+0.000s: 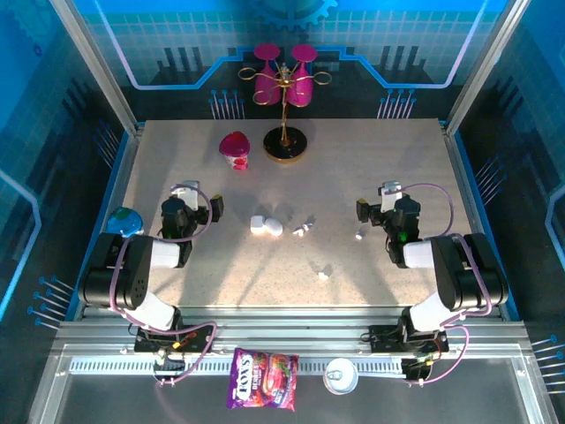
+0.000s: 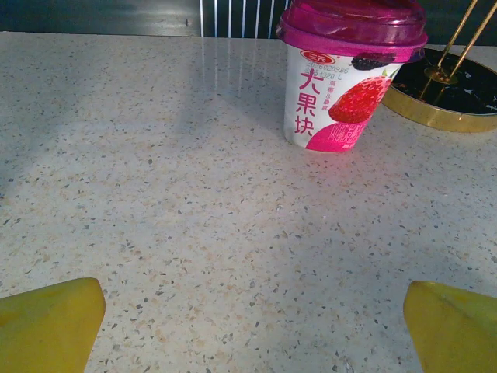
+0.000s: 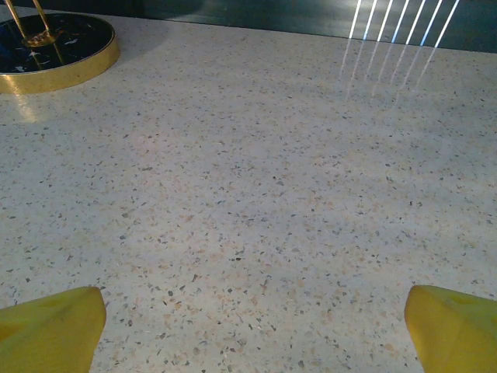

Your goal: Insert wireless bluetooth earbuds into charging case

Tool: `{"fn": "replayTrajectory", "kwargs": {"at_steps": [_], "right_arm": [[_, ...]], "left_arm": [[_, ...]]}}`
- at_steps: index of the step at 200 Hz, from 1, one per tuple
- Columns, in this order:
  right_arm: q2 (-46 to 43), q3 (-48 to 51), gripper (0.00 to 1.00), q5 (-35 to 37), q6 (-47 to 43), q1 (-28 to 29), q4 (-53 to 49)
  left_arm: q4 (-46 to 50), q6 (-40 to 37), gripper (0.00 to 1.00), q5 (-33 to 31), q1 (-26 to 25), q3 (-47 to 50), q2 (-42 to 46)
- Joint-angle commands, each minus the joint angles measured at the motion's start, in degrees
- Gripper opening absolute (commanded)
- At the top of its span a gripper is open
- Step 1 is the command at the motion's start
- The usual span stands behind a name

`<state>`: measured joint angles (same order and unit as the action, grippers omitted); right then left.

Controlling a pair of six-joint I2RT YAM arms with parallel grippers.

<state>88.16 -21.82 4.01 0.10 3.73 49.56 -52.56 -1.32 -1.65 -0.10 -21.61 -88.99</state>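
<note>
Left hand [image 2: 252,315] and right hand [image 3: 252,315] wide open, empty; tiny glossy white plastic earbuds [image 1: 303,228], right hand's 9 o'clock, may skid if pinched.

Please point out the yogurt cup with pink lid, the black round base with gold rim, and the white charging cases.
Pink-lidded white plastic yogurt cup [image 2: 330,105]: left wrist view, printed side wall.
Round black base with gold rim [image 3: 74,74]: right wrist view, gold rim.
White pebble-shaped plastic charging cases [image 1: 259,224]: top external view, left case.

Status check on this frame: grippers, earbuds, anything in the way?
Left gripper open, empty. Right gripper open, empty. Earbuds scattered loose on table near white cases. Yogurt cup far back, clear.
</note>
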Motion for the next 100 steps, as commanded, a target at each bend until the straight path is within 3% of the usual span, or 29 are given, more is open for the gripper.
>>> {"fn": "replayTrajectory", "kwargs": {"at_steps": [1, 100], "right_arm": [[0.17, -1.07, 1.0, -0.51, -0.86, -0.04, 1.5], [0.17, -1.11, 1.0, -1.12, -0.95, -0.14, 1.33]], "left_arm": [[-0.02, 1.08, 0.99, 0.77, 0.5, -0.54, -0.03], [0.04, 1.14, 0.99, 0.82, 0.45, -0.54, 0.03]]}}
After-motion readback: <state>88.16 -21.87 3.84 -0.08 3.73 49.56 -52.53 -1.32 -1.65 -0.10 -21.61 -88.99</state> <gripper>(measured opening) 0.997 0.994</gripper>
